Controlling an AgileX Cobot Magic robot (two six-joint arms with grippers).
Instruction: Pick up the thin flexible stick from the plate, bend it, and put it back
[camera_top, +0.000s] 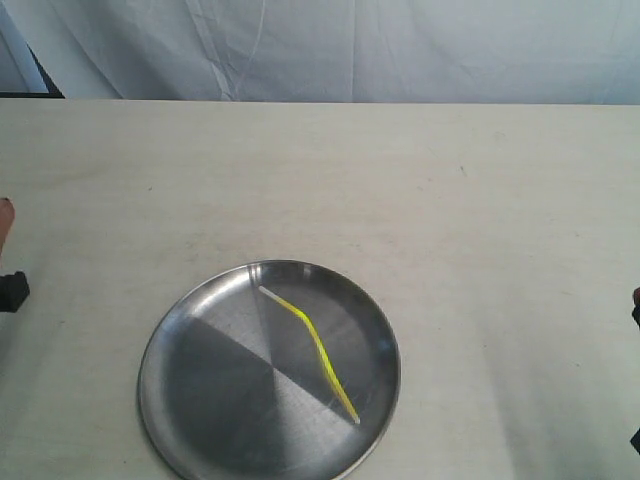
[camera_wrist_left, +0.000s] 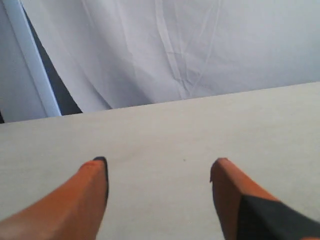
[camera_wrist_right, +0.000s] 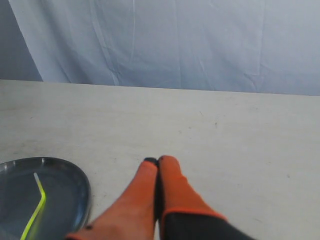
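Note:
The thin yellow stick (camera_top: 315, 345) lies kinked inside the round silver plate (camera_top: 180, 400) near the table's front edge, one pale tip near the plate's far rim. In the right wrist view the stick (camera_wrist_right: 36, 210) and the plate (camera_wrist_right: 75, 185) show off to one side. My right gripper (camera_wrist_right: 158, 161) is shut with nothing between its orange fingers, over bare table beside the plate. My left gripper (camera_wrist_left: 157, 162) stands open over bare table, away from the plate. Only slivers of the arms show at the exterior view's left and right edges.
A pale wooden table (camera_top: 400, 200) runs back to a white cloth backdrop (camera_top: 350, 50). A dark gap and a white post (camera_wrist_left: 30, 60) stand behind the table's left end.

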